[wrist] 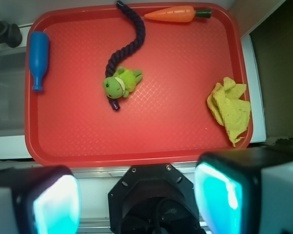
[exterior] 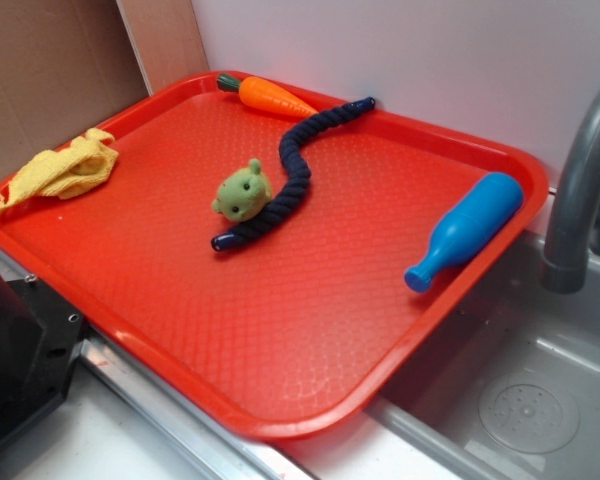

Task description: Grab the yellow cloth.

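The yellow cloth (exterior: 62,171) lies crumpled in the far left corner of the red tray (exterior: 310,330). In the wrist view the cloth (wrist: 229,108) sits at the tray's right side, near the rim. My gripper (wrist: 136,200) is open and empty, high above the near edge of the tray (wrist: 185,126), its two pads (wrist: 56,207) wide apart with the robot base between them. The gripper does not show in the exterior view.
On the tray lie a green plush toy (exterior: 243,190), a dark blue rope (exterior: 285,175), an orange toy carrot (exterior: 272,96) and a blue bottle (exterior: 465,230). A sink (exterior: 520,400) and grey faucet (exterior: 580,170) stand to the right. A cardboard wall is at the back left.
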Robot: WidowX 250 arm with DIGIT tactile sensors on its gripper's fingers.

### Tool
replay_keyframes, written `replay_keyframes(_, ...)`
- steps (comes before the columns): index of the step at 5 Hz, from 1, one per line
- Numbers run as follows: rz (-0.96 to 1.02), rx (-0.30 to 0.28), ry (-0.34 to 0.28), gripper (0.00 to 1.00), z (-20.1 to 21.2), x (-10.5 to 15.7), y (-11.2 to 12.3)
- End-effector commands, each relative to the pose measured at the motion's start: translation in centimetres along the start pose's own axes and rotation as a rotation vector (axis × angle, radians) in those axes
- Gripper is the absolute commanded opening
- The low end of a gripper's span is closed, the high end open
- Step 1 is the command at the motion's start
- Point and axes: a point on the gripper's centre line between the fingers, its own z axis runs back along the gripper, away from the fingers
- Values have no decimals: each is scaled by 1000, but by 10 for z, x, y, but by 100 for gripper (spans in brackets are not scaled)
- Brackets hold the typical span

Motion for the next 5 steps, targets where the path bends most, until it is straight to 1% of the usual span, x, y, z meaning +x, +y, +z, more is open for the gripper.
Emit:
replay_keyframes(1, 0, 0, 0, 100, 0, 0, 0)
replay_keyframes(2, -207, 44, 139, 100, -50, 11, 51)
replay_keyframes(3, -399, 49, 116, 100, -80, -14, 93)
replay_keyframes(5, -399, 49, 116, 100, -80, -14, 93)
